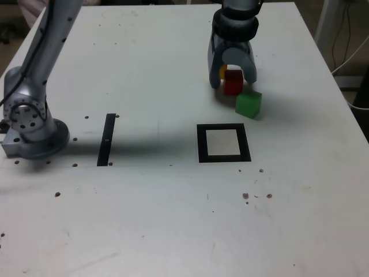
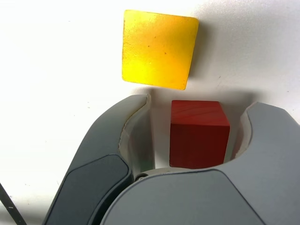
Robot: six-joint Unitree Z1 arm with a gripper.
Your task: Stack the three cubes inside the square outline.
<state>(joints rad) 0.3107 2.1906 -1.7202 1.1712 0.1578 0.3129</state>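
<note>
Small dark specks (image 1: 256, 196) dot the white table (image 1: 173, 231) on its near side. Past them, a bit toward the exterior view's right, lies the square outline (image 1: 223, 143), a thick black frame with a white middle and no cube inside it. Left of it in the exterior view lies a thin black strip (image 1: 106, 139), and further left sits the arm's round grey base (image 1: 29, 124) near the table's edge.

From the base the arm goes up and out of the picture, then comes back in at the top, a bit right of centre, and points straight down. Its gripper (image 1: 233, 81) hangs over the red cube (image 1: 233, 82), with one grey finger on each side of it. The green cube (image 1: 248, 104) sits just beside the red one, a little nearer and to the right, between the red cube and the square outline. Only a small edge of the yellow cube (image 1: 222, 72) peeks out behind the gripper in this view.

The wrist view shows more. There the yellow cube (image 2: 158, 49) is plain to see, flat on the table just past the red cube (image 2: 199, 133). The red cube sits between the two fingers (image 2: 136, 136), and the jaws are partly apart. A thin gap shows on one side of the red cube; the other finger looks very close to it. Whether the gripper (image 2: 192, 136) squeezes the cube yet, I cannot tell. The green cube does not show in the wrist view.
</note>
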